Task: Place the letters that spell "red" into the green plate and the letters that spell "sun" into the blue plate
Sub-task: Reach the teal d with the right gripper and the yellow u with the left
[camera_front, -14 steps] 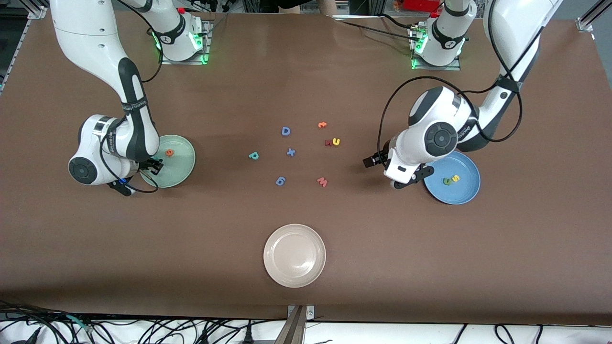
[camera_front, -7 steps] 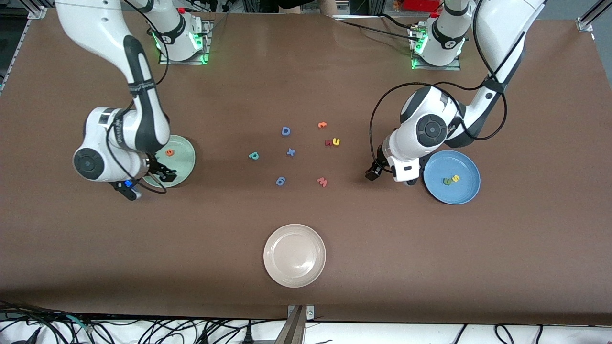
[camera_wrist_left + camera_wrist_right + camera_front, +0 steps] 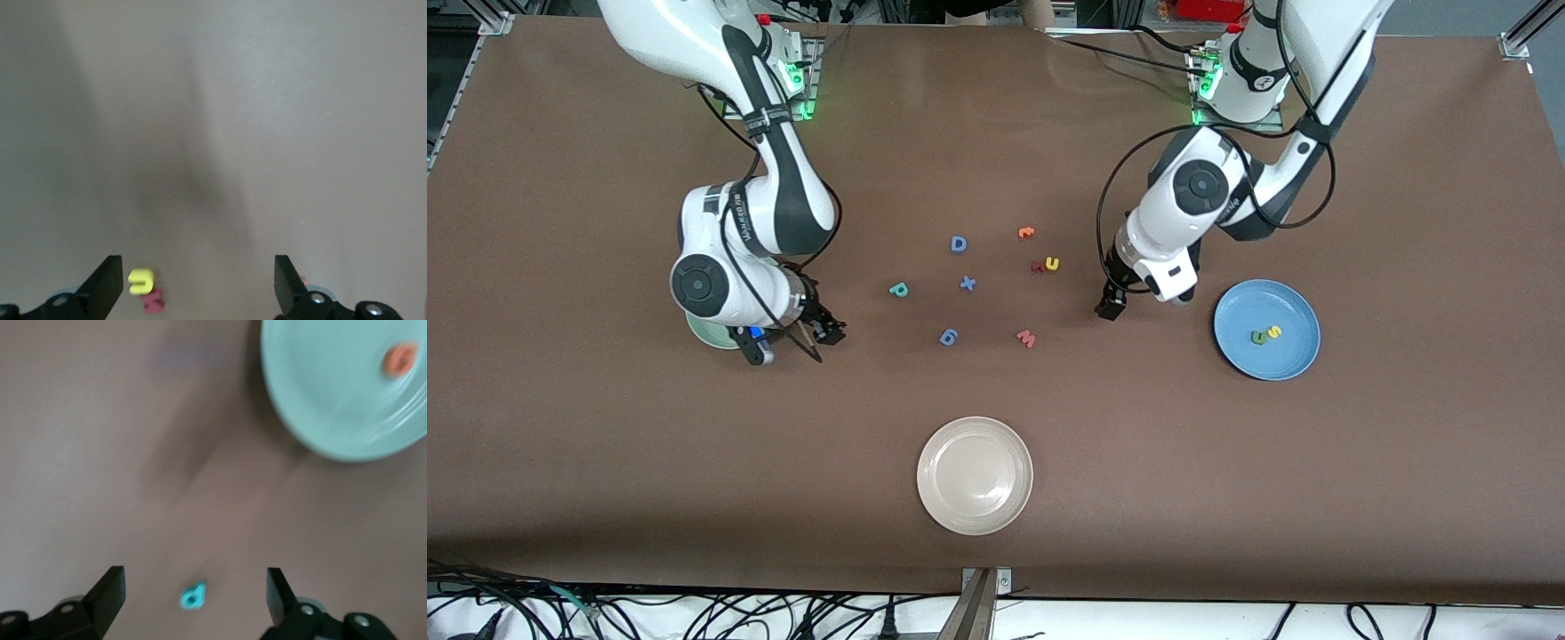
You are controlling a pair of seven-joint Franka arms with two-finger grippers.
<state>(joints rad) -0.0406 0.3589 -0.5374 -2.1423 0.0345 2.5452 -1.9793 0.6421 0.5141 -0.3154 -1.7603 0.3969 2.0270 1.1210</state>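
The green plate (image 3: pixel 333 407) holds the orange "e" (image 3: pixel 400 359); in the front view only its rim (image 3: pixel 701 334) shows under the right arm. My right gripper (image 3: pixel 823 333) is open and empty over bare table between that plate and the teal "d" (image 3: pixel 898 289), which lies below its fingers (image 3: pixel 193 595). The blue plate (image 3: pixel 1280 356) holds the dark-green "n" (image 3: pixel 1258 337) and yellow "s" (image 3: pixel 1274 332). My left gripper (image 3: pixel 1110 307) is open and empty over the table beside it. The yellow "u" (image 3: pixel 1053 263) touches a dark-red letter (image 3: pixel 1038 265), and both show by one left finger (image 3: pixel 140 281).
A cream plate (image 3: pixel 975 476) sits nearest the front camera. Loose in the middle lie a blue D (image 3: pixel 959 244), a blue x (image 3: pixel 967 284), a blue 6 (image 3: pixel 949 337), a pink W (image 3: pixel 1026 338) and an orange letter (image 3: pixel 1026 233).
The right arm has swung off the green plate toward the table's middle, leaving the "e" in it. The left arm has moved away from the blue plate toward the loose letters.
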